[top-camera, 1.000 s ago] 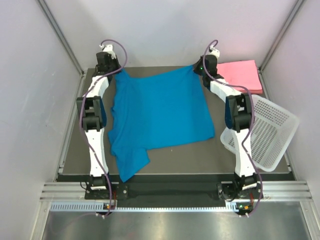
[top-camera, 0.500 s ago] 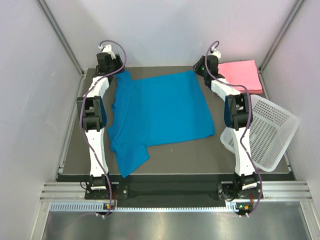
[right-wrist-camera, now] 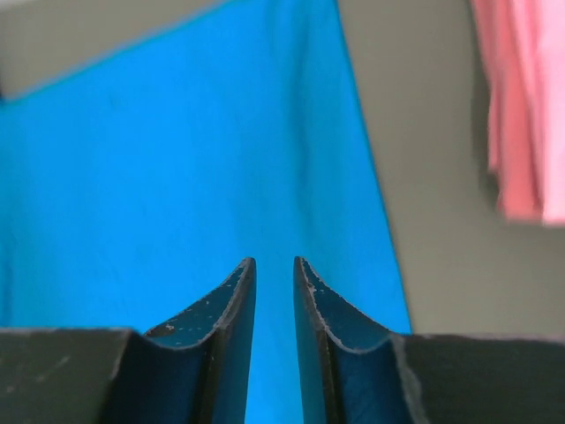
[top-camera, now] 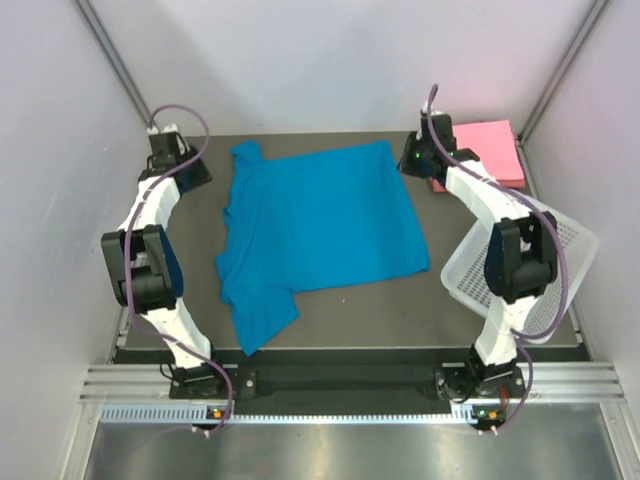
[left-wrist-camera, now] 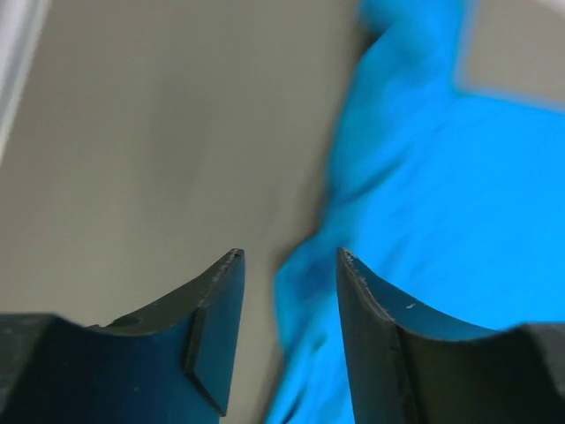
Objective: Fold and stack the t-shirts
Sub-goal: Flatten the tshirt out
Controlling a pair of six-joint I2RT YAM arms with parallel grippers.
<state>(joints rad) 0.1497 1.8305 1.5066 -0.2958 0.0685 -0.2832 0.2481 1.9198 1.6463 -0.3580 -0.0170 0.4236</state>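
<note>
The bright blue t-shirt [top-camera: 320, 225] lies spread flat on the dark table [top-camera: 380, 315], its far edge near the back and one sleeve trailing toward the near left. My left gripper [top-camera: 192, 170] hovers off the shirt's far-left corner. In the left wrist view it [left-wrist-camera: 287, 254] is open and empty, with the shirt's edge [left-wrist-camera: 424, 203] below and to the right. My right gripper [top-camera: 412, 160] hangs over the far-right corner. In the right wrist view it [right-wrist-camera: 274, 261] has a narrow gap holding nothing, above the blue cloth [right-wrist-camera: 177, 177]. Pink folded t-shirts [top-camera: 490, 150] [right-wrist-camera: 521, 106] lie at the back right.
A white perforated basket [top-camera: 545, 275] sits tilted at the table's right edge, with the right arm's elbow above it. Grey walls close in the back and both sides. Bare table shows to the left of the shirt [left-wrist-camera: 132, 132] and along the near edge.
Both grippers have let go of the shirt's far corners, which now lie flat. The left arm has swung out to the left; the right arm's elbow has moved out over the basket.
</note>
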